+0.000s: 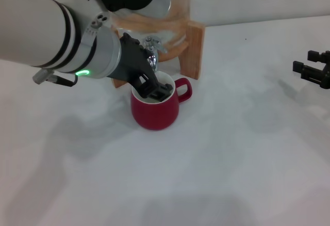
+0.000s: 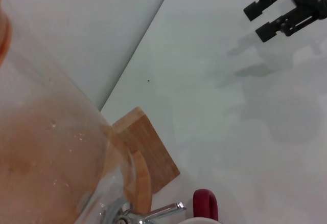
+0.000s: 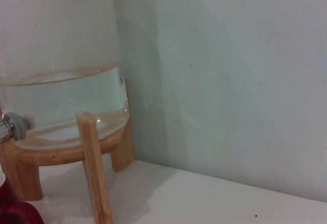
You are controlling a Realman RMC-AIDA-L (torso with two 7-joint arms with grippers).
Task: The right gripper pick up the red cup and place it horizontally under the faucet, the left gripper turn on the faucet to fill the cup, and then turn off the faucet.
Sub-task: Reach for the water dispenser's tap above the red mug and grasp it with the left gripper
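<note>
Bright, even light; soft diffuse shadows

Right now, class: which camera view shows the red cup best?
The head view: the whole red cup stands below the faucet. The left wrist view shows only its handle; the right wrist view only a red sliver.

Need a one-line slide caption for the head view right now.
Left end effector reaches over the red cup at the faucet; right end effector waits far right.
</note>
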